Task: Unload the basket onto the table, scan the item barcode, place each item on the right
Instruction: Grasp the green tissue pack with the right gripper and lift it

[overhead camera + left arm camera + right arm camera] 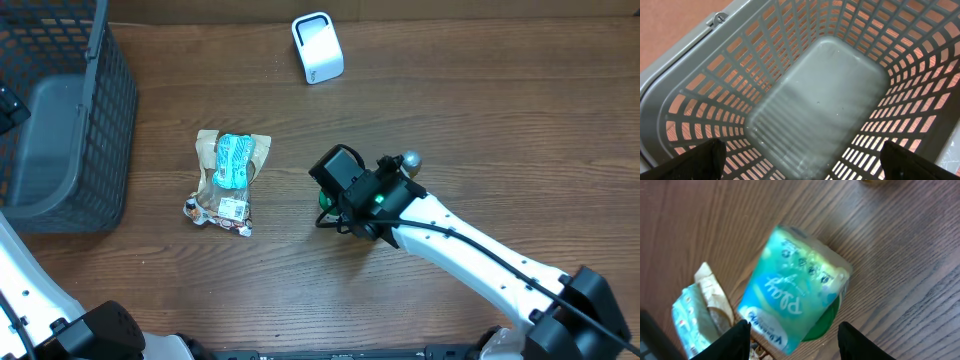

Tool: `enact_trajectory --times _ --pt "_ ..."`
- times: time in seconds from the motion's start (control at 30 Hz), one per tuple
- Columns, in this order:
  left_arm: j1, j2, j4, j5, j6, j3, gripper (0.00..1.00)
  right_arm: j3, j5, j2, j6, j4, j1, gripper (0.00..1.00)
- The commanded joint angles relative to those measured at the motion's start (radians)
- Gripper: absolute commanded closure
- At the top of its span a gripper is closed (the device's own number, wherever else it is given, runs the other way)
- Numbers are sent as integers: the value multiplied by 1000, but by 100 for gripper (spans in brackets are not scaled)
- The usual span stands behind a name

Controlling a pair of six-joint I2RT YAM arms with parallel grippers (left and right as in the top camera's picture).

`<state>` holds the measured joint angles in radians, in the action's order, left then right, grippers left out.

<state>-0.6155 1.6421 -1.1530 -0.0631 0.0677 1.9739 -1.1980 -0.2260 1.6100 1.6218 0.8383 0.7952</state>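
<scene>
- The teal pack (795,295) sits near the middle of the counter (480,130), directly under the right arm's wrist. It is tilted, with its printed face up and a green end showing underneath. I can make out no barcode on the side that shows.
- The right tool (795,331) straddles the pack at a middling spread, one finger at each flank. I cannot tell whether they are pinching it or only bracketing it. The straddle looks meant for a lift and turn.
- The white scanner (317,47) stands at 12 o'clock from the pack, near the far edge. The bare wood between them gives a clear path for carrying the pack over.
- A brown packet (228,180) lies at 9 o'clock, near but not touching, so swings that way have less room.
- The grey basket (110,120) is further out at 9 to 10 o'clock, at the counter's left edge.
- The left tool (800,167) hangs over the basket with its fingers spread wide and nothing between them, well clear of the work.
</scene>
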Motion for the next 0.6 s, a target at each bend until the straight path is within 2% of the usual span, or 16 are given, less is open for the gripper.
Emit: enact_trajectory --times 0.0,0.23,0.43,0.57 --pt "1 9 0 9 -19 18 0 8 -16 46 32 -2 2 48" --pt "1 9 1 9 -19 18 1 8 -16 58 31 5 2 71" --pt "1 9 1 9 -19 18 0 5 -17 54 27 28 2 81" --pt "1 9 1 9 -19 18 0 5 -17 39 19 31 2 91"
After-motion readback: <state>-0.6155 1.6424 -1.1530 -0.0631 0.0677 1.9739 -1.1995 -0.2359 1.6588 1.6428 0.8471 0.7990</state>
